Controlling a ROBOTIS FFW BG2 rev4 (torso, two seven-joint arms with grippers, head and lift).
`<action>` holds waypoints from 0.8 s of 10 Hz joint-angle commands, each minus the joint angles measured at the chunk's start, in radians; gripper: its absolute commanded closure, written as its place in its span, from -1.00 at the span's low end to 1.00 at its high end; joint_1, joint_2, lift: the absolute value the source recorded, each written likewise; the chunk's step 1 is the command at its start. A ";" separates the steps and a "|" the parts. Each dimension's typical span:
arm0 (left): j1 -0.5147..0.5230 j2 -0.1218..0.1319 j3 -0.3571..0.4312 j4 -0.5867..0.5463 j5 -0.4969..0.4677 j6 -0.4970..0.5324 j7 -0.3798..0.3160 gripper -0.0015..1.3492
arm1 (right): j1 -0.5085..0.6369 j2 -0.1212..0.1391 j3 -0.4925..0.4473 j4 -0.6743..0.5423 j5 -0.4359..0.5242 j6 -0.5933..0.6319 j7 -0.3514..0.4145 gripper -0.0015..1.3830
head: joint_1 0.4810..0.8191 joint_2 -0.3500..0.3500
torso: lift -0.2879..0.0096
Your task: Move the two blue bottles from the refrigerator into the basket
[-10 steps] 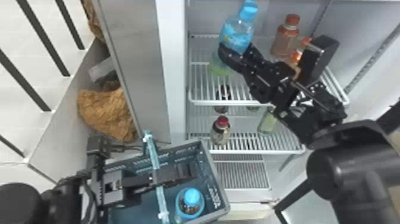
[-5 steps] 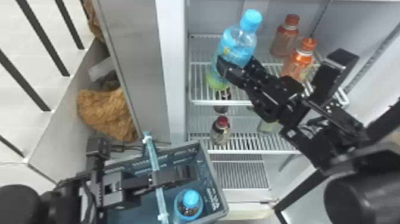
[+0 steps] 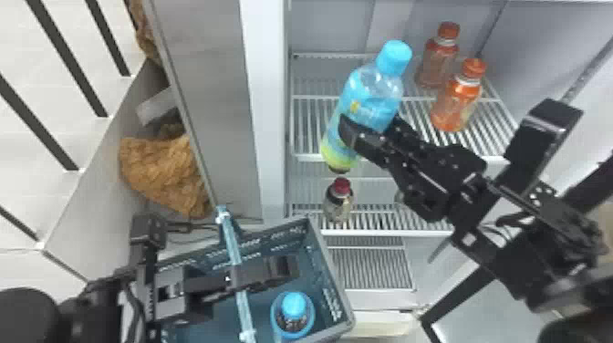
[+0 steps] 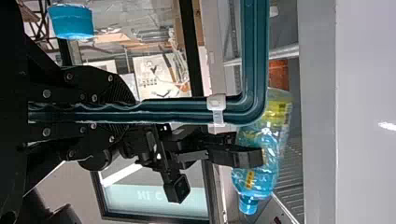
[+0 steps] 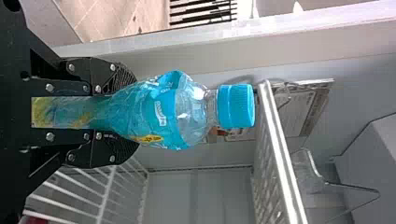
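Right gripper, clenched round blue-labelled bottle, drew it toward head view's 6 o'clock; left gripper clamped basket at 7 o'clock, second delivery apparently nearing.

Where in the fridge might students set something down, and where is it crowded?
Upper shelf: back left, beyond the blue bottle. Lower shelf: a strip just right of the red-capped bottle. The bottom rack looks bare. Crowded: upper right, with two orange-capped bottles and the right gripper nearby.
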 commanded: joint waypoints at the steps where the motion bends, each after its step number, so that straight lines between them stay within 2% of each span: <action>1: -0.002 -0.001 0.006 0.000 -0.004 -0.002 0.000 0.78 | 0.036 0.000 -0.013 -0.040 -0.007 0.037 0.007 0.85 | 0.27 -0.15 | 0.87; 5: 0.001 -0.003 0.004 0.000 -0.006 -0.002 0.000 0.78 | 0.107 0.000 -0.027 -0.126 -0.041 0.126 0.053 0.85 | 0.27 -0.13 | 0.87; 8: -0.002 -0.001 0.004 0.000 -0.006 -0.002 -0.002 0.78 | 0.147 0.002 -0.021 -0.138 -0.067 0.170 0.087 0.85 | 0.27 -0.06 | 0.87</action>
